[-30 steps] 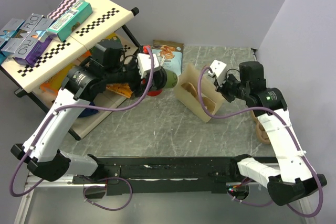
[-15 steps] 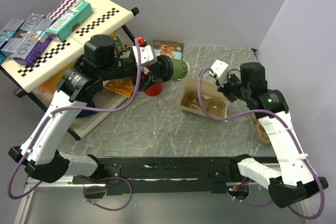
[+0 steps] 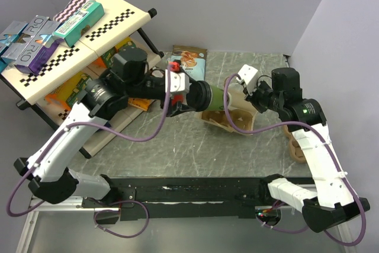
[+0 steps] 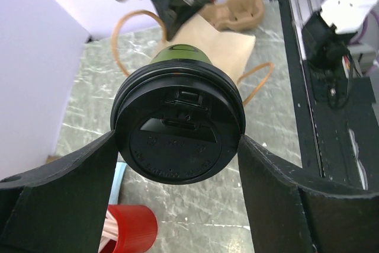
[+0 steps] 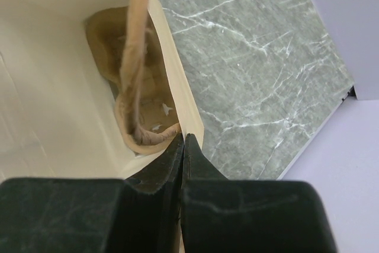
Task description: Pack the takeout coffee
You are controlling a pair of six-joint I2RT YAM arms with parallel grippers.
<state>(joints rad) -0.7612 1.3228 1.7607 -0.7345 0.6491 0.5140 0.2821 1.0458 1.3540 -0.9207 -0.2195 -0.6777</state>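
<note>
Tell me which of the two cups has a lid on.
The dark-green cup held by the left gripper: a black lid caps it. The red cup has none.

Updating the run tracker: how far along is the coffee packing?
Done: lidded coffee cup gripped sideways in left pincer. In hand: right pincer pinches the paper bag at its rim, cup just outside it. Left: cup goes into the bag, then release.
</note>
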